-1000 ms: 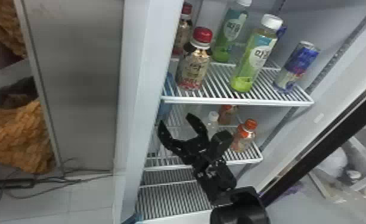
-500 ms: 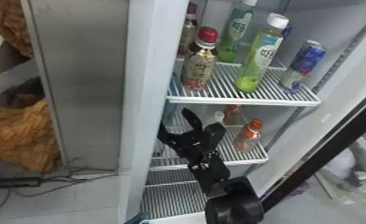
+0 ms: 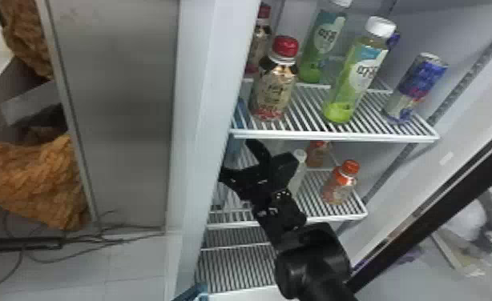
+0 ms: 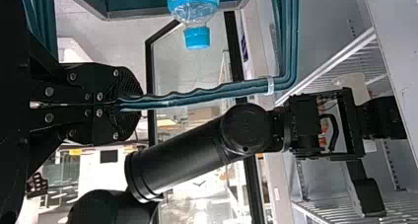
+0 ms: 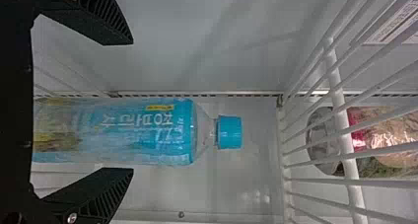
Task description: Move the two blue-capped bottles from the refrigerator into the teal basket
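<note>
Fridge: big and white [image 3: 218,40]; it stands around the right gripper [image 3: 236,157]
Top shelf: white wire [image 3: 337,136]; it is higher up than the right gripper
Basket: the teal basket [image 4: 133,4] hangs by its handle [image 4: 197,95] from the left gripper [image 4: 135,104]
Left gripper: closed tight on that handle
Right gripper: wide open [image 5: 130,105]; its two fingers are spread and hold nothing
Shelf bottle: the blue-capped bottle [image 5: 148,130] stands on a fridge shelf; it shows between the right gripper's open fingers
Basket bottle: the other blue-capped one [image 4: 194,9] is at the basket, well apart from the left gripper's fingers; I cannot tell how deep it sits
Green bottle: white cap [image 3: 353,80]; on the top shelf, up and to the right of the right gripper
Can: blue and silver [image 3: 415,88]; farther right of the right gripper
Small bottle: orange cap [image 3: 339,186]; to the right of the right gripper, one shelf lower than the can
</note>
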Tool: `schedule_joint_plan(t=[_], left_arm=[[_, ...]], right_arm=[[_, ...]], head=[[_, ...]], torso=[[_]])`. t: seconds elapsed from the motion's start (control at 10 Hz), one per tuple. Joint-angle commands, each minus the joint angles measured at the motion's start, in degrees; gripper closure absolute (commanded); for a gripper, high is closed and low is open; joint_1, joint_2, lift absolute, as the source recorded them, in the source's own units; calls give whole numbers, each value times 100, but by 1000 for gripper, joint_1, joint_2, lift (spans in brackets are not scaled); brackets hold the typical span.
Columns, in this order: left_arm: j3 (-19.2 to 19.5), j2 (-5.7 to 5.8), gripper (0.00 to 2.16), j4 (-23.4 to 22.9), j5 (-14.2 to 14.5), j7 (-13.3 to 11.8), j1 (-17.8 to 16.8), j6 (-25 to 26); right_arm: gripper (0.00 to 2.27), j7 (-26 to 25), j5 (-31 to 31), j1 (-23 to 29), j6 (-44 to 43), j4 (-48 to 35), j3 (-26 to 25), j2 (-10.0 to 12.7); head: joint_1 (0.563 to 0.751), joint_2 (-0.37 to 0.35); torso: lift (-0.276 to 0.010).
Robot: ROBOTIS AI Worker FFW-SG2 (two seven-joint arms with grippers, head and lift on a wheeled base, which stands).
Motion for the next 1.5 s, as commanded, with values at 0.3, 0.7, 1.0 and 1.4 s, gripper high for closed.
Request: schedule_joint_plan(t=[0.3, 0.7, 1.0, 1.4], left_arm=[[-11, -9, 1157, 18, 17, 0, -2, -14], [-20, -18, 1157, 60, 17, 0, -30, -28], [-20, -18, 1157, 60, 25, -9, -16, -56], [24, -35, 1157, 60, 25, -35, 26, -70]], right_arm=[[84, -220, 153, -319, 0, 229, 65, -9], [134, -370, 311, -544, 85, 341, 135, -26], [630, -431, 311, -558, 169, 327, 144, -35], [636, -423, 337, -277, 70, 74, 30, -79]], head=[[695, -300], [695, -302], [695, -298], [695, -302]], torso=[[-167], [-167], [-167], [-167]])
